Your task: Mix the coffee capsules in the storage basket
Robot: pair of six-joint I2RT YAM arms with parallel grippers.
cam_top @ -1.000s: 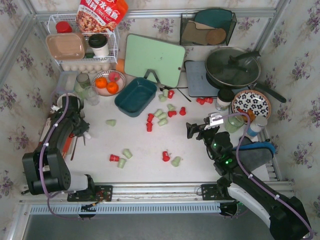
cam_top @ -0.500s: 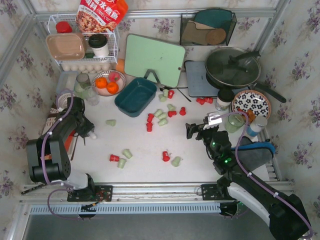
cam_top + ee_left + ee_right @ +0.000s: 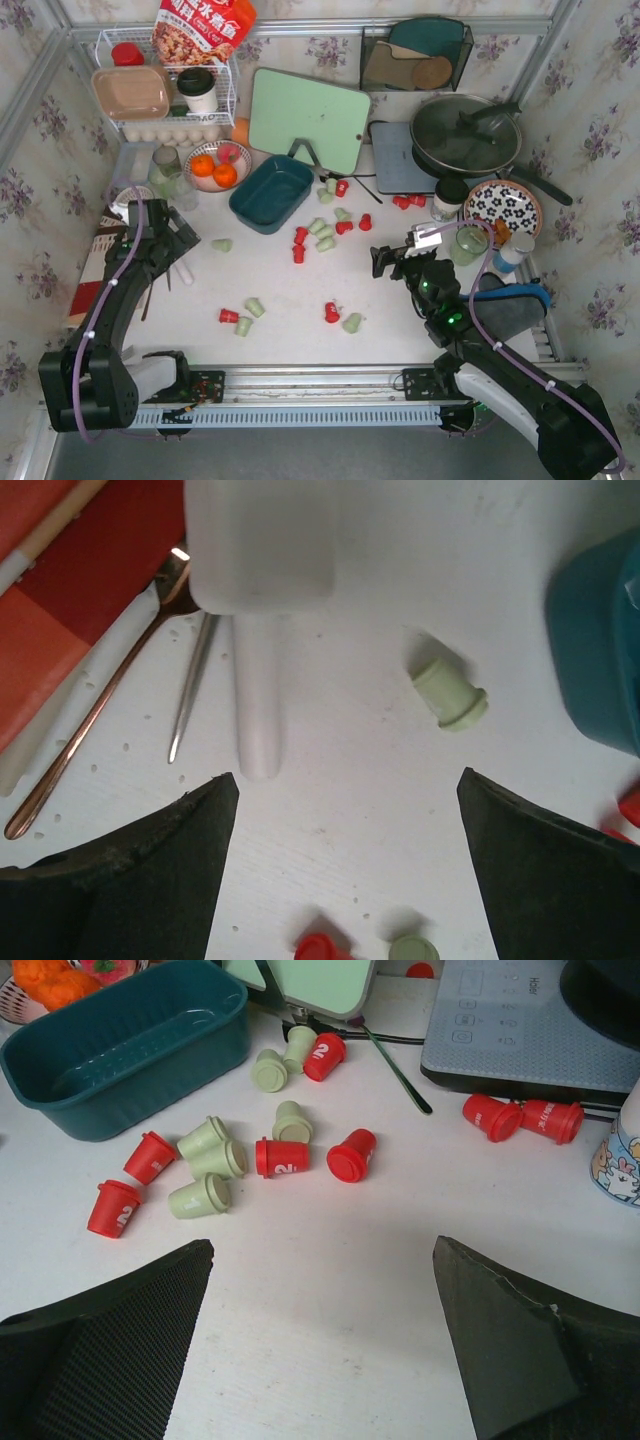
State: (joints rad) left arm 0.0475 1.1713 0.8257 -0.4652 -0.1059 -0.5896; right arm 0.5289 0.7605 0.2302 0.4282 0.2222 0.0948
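Note:
The dark teal storage basket (image 3: 272, 193) (image 3: 130, 1045) stands empty at the back left of the table; its corner shows in the left wrist view (image 3: 600, 660). Red and pale green coffee capsules (image 3: 322, 232) (image 3: 215, 1165) lie scattered on the white table, most of them just right of the basket. One green capsule (image 3: 450, 692) (image 3: 222, 244) lies ahead of my left gripper (image 3: 182, 243) (image 3: 345, 778), which is open and holds nothing. My right gripper (image 3: 381, 262) (image 3: 325, 1260) is also open and holds nothing, short of the capsule cluster.
A white scoop (image 3: 258, 600) and a copper spoon (image 3: 95, 720) lie by the left gripper. A bowl of oranges (image 3: 215, 166), a green cutting board (image 3: 308, 118), an induction hob (image 3: 530, 1025), a pan (image 3: 465, 130) and a flowered plate (image 3: 502, 206) ring the back and right.
My left gripper's jaws have opened wide, and the left gripper has risen a little, still near the table's left side. The right arm has not moved.

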